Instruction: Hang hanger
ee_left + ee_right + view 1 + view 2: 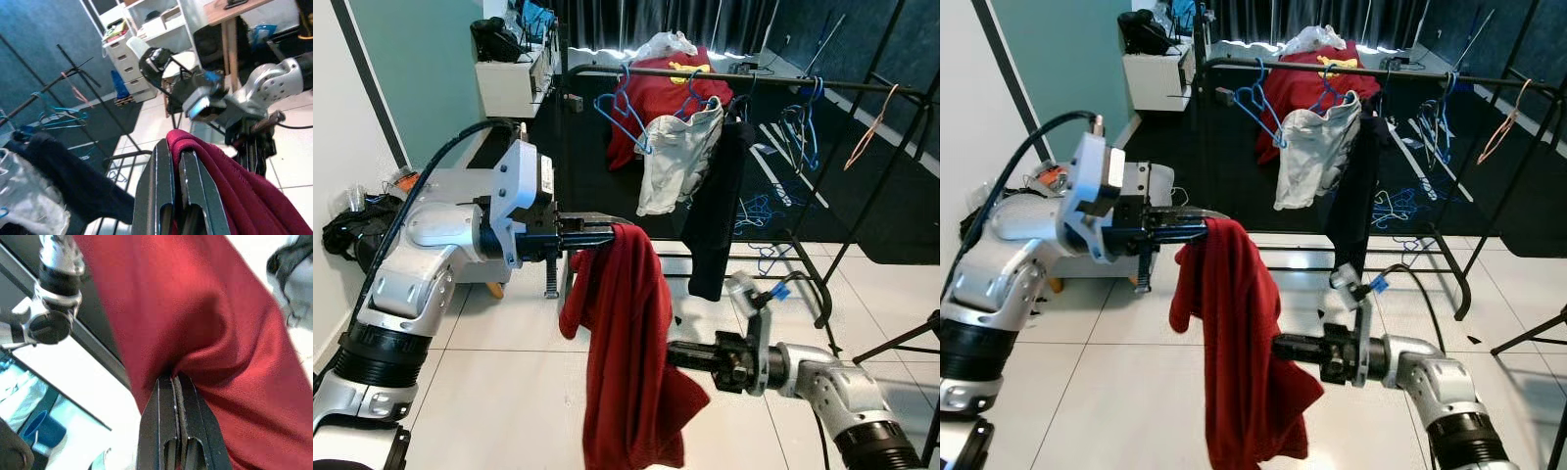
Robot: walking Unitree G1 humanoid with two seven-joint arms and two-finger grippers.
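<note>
Silver arms, black cables, black-fingered grippers

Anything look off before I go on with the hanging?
Yes: the red garment hangs bunched over the left gripper, not on a hanger, with the right gripper pressed into its lower folds. Blue hangers lie scattered on the floor under the rack.

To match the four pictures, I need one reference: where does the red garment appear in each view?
Left eye view: red garment hangs centre, draped from the left gripper.
Right eye view: centre-left.
Left wrist view: lower right, over the fingers.
Right wrist view: across most of the picture.
Shared landmark: the right gripper pressing into the cloth.
</note>
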